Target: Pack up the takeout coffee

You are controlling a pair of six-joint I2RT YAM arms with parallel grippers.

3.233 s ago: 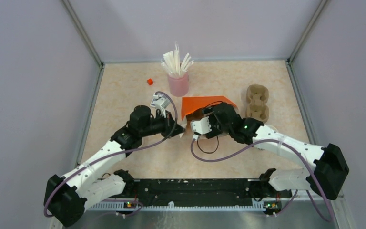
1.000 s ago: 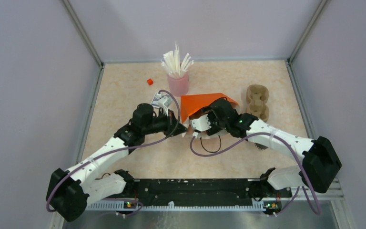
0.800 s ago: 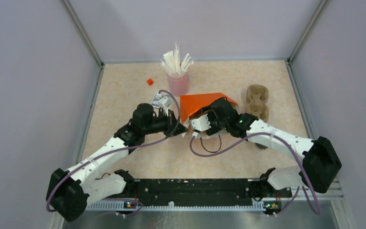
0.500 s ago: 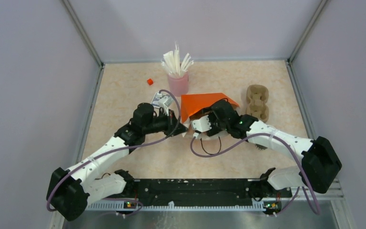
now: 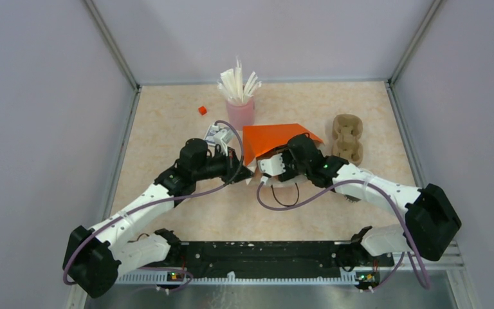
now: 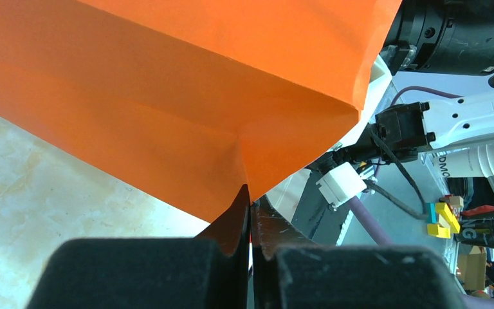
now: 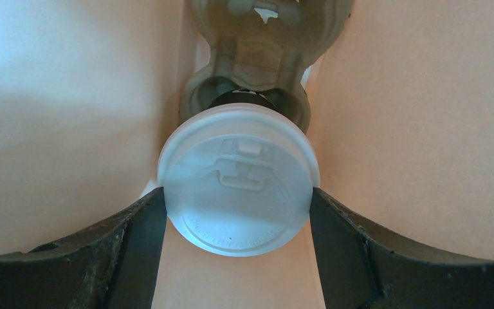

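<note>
The orange bag leans at mid-table with its mouth toward the arms. My left gripper is shut on the bag's rim; it also shows in the top view. My right gripper reaches inside the bag and is shut on the takeout coffee, its fingers touching both sides of the white lid. The dark cup sits in the near socket of a brown pulp carrier inside the bag. In the top view the bag hides the cup and the right fingers.
A second pulp cup carrier lies right of the bag. A pink cup of white straws stands behind the bag, and a small red block lies to its left. Purple cables loop in front of the bag.
The right wrist has pushed a little deeper into the bag, and the bag's top face has shifted slightly up and left. The left gripper keeps its pinch on the edge.
</note>
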